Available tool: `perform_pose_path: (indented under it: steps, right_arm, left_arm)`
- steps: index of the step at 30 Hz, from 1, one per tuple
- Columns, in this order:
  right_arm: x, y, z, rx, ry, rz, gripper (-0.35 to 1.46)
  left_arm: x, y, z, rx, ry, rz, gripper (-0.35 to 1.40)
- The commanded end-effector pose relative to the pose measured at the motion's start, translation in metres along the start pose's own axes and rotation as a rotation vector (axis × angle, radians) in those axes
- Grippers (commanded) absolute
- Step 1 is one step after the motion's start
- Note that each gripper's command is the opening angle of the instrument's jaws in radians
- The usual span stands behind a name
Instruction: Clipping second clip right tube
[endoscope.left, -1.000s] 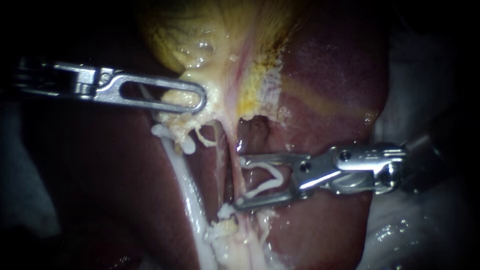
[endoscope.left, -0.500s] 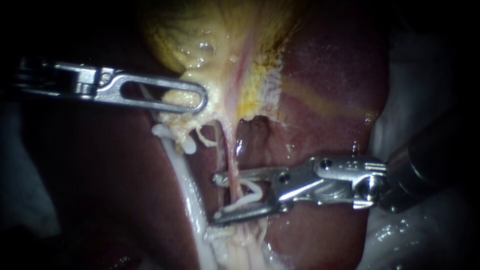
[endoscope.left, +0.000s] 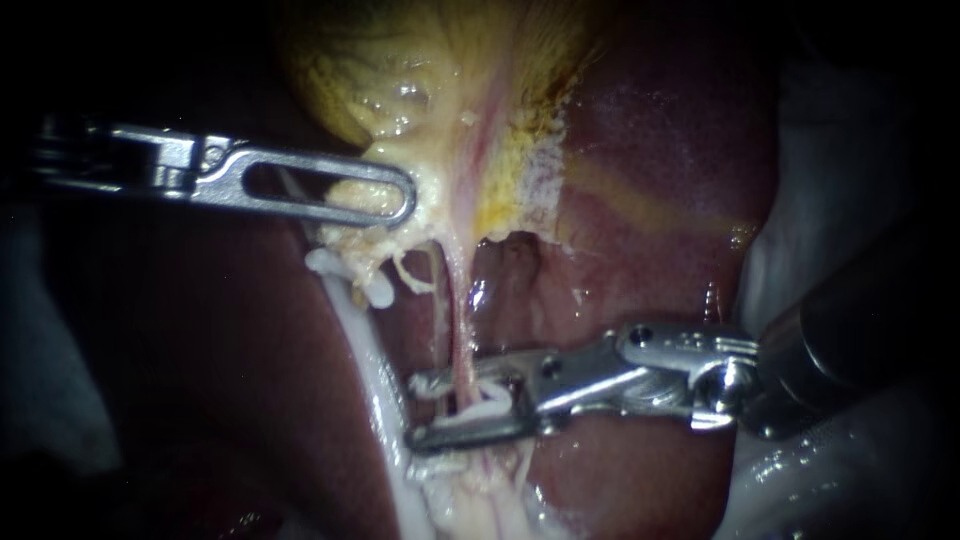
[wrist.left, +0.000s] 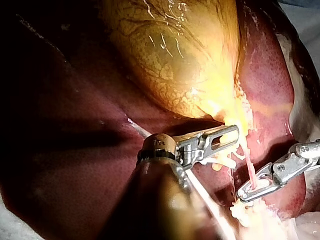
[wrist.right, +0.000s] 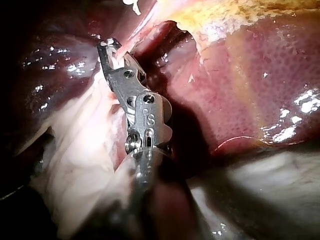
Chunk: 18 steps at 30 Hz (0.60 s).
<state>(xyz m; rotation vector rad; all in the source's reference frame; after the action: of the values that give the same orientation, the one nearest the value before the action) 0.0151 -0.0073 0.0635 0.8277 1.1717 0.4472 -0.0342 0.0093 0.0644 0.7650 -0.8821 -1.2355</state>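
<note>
My right instrument comes in from about three o'clock in the endoscope view. Its jaws are drawn well in and clenched on a white clip, with only a narrow gap between the jaw tips. The right tube is a thin pink strand that runs from the gallbladder at twelve o'clock down toward six. It passes straight through that gap, inside the clip's legs.

My left instrument enters from nine o'clock. Its windowed jaws are clamped on the gallbladder's pale neck and hold the strand drawn out over the liver.

I judge the tube soft, wet and very light. It should flatten readily, slide sideways under an uneven squeeze, and tear if I drag on it. So the hold belongs square across it, on the bare stretch clear of the frayed white tissue at six o'clock, and the jaws should close without pulling. The clip is stiffer and should keep its bend once pressed.

White lumps sit just below my right jaws toward six o'clock. They may be a clip or only fat; I cannot tell. The right wrist view shows the jaw tips in plain sight against dark liver, but whether the clip's legs reach past the tube's far side is uncertain.
</note>
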Motion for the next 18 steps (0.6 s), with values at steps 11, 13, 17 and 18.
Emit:
perform_pose_path:
  steps: [11, 13, 17, 18]
  right_arm:
    - [-0.0003, 0.0004, -0.0009, -0.003, -0.024, 0.027, -0.35]
    - [-0.0003, 0.0004, -0.0008, -0.003, -0.024, 0.026, -0.35]
    - [-0.0003, 0.0004, -0.0008, -0.003, -0.024, 0.026, -0.35]
    - [-0.0003, 0.0004, -0.0008, -0.003, -0.024, 0.026, -0.35]
  left_arm:
    - [0.0, 0.0001, 0.0, 0.0, 0.0, 0.0, -0.35]
    - [0.0, 0.0001, 0.0, 0.0, 0.0, 0.0, -0.35]
    - [-0.0001, 0.0002, 0.0001, 0.0, 0.0, 0.0, -0.35]
    - [-0.0001, 0.0002, 0.0001, 0.0, 0.0, 0.001, -0.35]
